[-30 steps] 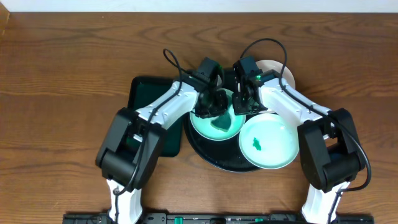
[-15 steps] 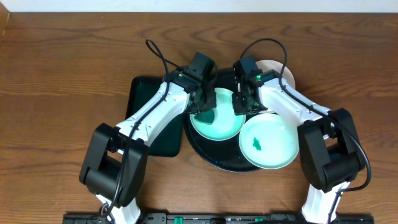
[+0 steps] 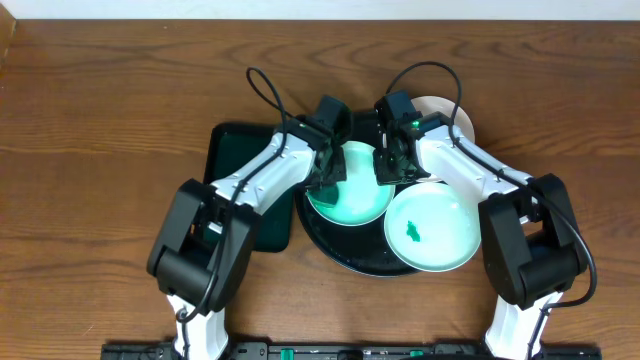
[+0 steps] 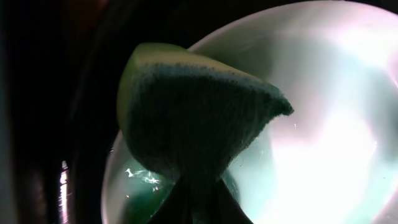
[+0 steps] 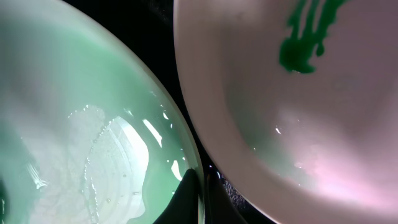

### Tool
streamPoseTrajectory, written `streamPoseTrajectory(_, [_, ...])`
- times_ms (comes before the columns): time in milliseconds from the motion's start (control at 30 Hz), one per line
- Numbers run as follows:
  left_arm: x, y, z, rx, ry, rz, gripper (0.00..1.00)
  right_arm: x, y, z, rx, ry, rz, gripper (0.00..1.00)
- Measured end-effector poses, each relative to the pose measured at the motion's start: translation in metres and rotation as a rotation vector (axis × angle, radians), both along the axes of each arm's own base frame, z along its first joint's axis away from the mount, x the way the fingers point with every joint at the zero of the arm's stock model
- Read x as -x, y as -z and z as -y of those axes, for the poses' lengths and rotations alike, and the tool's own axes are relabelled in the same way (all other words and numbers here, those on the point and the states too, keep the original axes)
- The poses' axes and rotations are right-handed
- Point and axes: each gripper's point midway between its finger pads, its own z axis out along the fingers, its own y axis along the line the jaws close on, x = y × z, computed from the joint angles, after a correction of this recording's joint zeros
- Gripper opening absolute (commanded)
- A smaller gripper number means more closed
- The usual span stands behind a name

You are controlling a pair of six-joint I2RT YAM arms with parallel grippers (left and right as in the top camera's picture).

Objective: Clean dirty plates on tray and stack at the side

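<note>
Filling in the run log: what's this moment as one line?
left tool: shut on sponge, over mint plate | right tool: shut on its rim | front plate: green smear uncleaned

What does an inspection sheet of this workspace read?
Surface: brown wooden table.
Job's things: large round glossy black tray holds a central pale mint-green plate and a front-right white plate bearing a green smear; round white plate at the back right, partly hidden.
Clutter: dark rectangular tray left of the round tray.
Grippers: left jaws shut on a green sponge over the central plate; right jaws shut on that plate's rim.
Cables: black loops above both wrists.
Surroundings: pale wall strip beyond the table.
</note>
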Motion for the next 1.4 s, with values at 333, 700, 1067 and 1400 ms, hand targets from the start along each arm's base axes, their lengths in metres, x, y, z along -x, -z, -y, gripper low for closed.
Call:
streamPoseTrajectory(333, [-0.004,0.0,0.02,0.091,0.023,0.002,0.07,0.0,0.0,0.0,0.003,0.001,0.002,0.01])
streamPoseTrajectory(700, [0.003,-0.004,0.056,0.271,0.084,-0.042,0.07,-0.001,0.0,0.003,0.017,0.004,0.007,0.01])
streamPoseTrajectory(1067, [0.009,-0.023,0.048,0.281,0.073,-0.056,0.07,-0.001,0.0,0.003,0.017,0.004,0.007,0.01])
streamPoseTrajectory(1400, [0.006,-0.039,0.007,0.122,0.005,-0.002,0.07,-0.001,0.0,0.003,0.017,0.004,0.007,0.01])
